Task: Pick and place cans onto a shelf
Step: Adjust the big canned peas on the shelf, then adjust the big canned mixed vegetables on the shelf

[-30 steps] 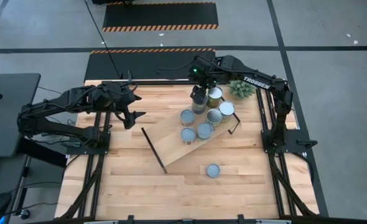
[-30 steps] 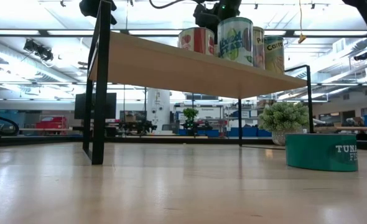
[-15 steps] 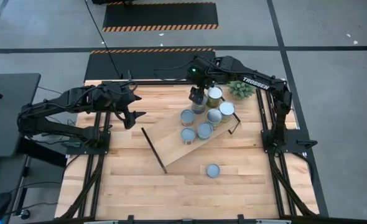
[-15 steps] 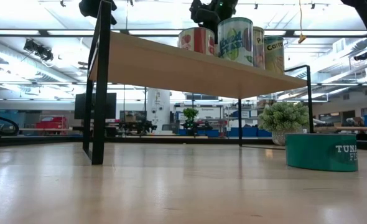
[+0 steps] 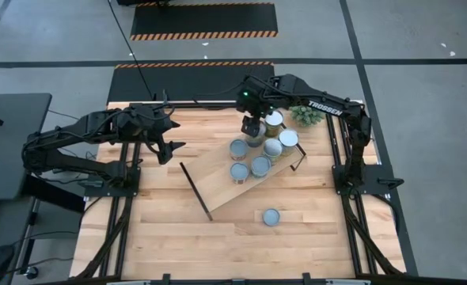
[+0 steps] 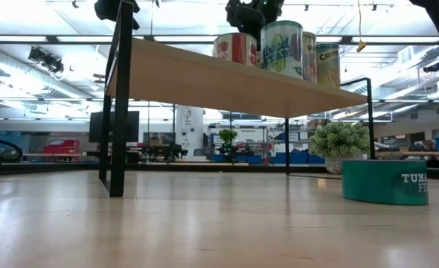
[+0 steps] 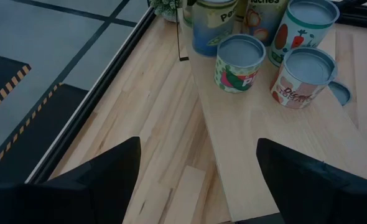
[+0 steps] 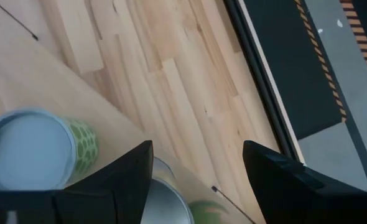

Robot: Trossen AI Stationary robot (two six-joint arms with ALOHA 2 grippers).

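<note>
High view: lone can (image 5: 271, 217) sits on the desk (image 5: 162, 237) nearest the front edge, off the shelf (image 5: 218, 184). Shelf lies diagonal mid-desk, seven cans (image 5: 261, 150) clustered at its far end. Right gripper (image 5: 253, 127) hovers over the farthest can, fingers apart, gripping nothing. Left gripper (image 5: 172, 140) waits near the desk's far left, fingers wide, empty. Plant (image 5: 306, 113) at far right corner

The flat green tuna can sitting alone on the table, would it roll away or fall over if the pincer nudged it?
The tuna can looks low and wide, resting flat on the table, so it probably slides rather than tips. It would likely roll only if stood on edge. Its smooth metal top may be slippery.
</note>
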